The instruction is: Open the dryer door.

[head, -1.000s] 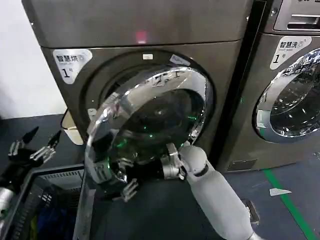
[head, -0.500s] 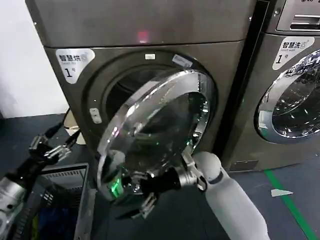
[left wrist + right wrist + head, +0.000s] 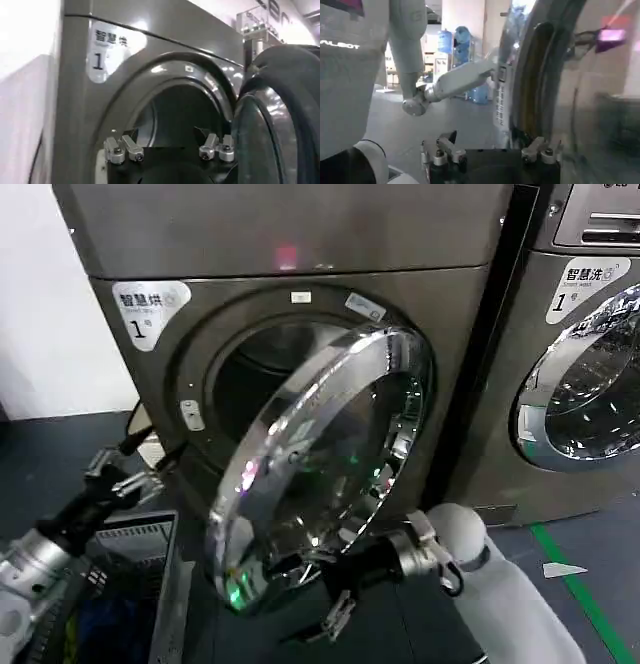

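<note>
With the dryer door (image 3: 320, 474) swung partly out, its lower rim just beside the spread, empty fingers of the right gripper (image 3: 325, 589), it could drift shut unless hooked; left gripper (image 3: 128, 472) waits, fingers parted.

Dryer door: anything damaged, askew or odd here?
Nothing stands out. The dryer door hangs partly open on its hinge, glass intact. The right gripper is open at its lower rim; the left gripper, open, hovers beside the drum opening.

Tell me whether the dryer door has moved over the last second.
Yes. The dryer door has swung further out from the dryer's round opening, which stays put: more of the dark drum now shows, and the right gripper is at the door's lower edge.
</note>
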